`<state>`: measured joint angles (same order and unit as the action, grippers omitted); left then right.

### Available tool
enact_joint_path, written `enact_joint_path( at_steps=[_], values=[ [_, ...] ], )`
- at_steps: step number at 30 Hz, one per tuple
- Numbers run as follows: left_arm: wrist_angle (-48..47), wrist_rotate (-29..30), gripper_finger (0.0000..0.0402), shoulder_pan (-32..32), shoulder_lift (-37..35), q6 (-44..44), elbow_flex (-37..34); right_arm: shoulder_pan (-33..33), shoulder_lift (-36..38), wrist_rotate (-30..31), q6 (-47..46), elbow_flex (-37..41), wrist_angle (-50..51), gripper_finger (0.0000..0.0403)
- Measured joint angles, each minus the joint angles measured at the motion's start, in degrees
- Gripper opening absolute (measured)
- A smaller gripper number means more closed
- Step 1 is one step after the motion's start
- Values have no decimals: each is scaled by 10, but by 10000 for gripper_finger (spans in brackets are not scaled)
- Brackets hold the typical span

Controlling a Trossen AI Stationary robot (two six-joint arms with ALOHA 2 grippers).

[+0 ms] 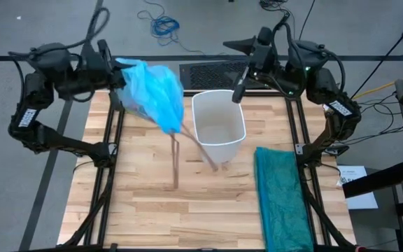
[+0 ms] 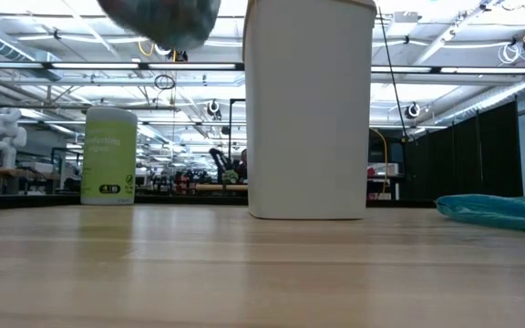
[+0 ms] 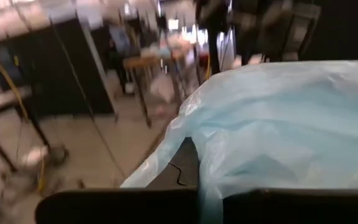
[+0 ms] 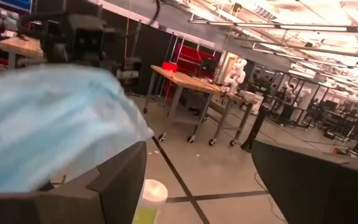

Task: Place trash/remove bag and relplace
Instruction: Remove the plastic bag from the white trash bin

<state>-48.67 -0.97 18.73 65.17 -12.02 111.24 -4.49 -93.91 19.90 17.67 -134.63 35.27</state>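
My left gripper is raised over the back left of the table, fingers pressed together on the bag — the light blue liner hangs bunched from the pinch, clear of the wood, spreading toward the wastebasket. In the left wrist view the bag fills the lower right of the frame right in front of my fingers, its film squeezed between them. In the low view only the bag's underside shows, high above the tabletop and left of the wastebasket.

My right gripper is held over the back rim of the wastebasket, well above it; fingers spread apart with nothing between them, a wide gap showing in the right wrist view. From there the bag sits a little way off, not touching my right fingers.

Containers: the white wastebasket stands upright near the table's middle — its inside looks bare white from above, no liner in it. A green bottle with a white cap stands upright at the back left; contents cannot be told.

Surface: pale wood planks. A darker teal bag lies flat along the right side, apart from the wastebasket. Beyond the table, a large workshop with benches, ceiling strip lights and cables on the floor.
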Motion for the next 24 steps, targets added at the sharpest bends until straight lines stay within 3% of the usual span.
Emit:
enact_joint_path(
  at_steps=[6, 10, 16, 24],
  values=[
    [-87, 40, 0, -2, -4, 31, -17, 0, 0, 0, 0, 0, 1, 286],
    [-80, 97, 0, -17, -18, 53, -75, 0, 0, 0, -1, 0, 3, 286],
    [-34, 191, 0, -33, -77, 87, -227, 0, 0, -3, -5, 0, 16, 286],
    [84, 269, 0, -36, -218, 163, -464, 0, 0, -3, -18, 0, 35, 286]
  ],
)
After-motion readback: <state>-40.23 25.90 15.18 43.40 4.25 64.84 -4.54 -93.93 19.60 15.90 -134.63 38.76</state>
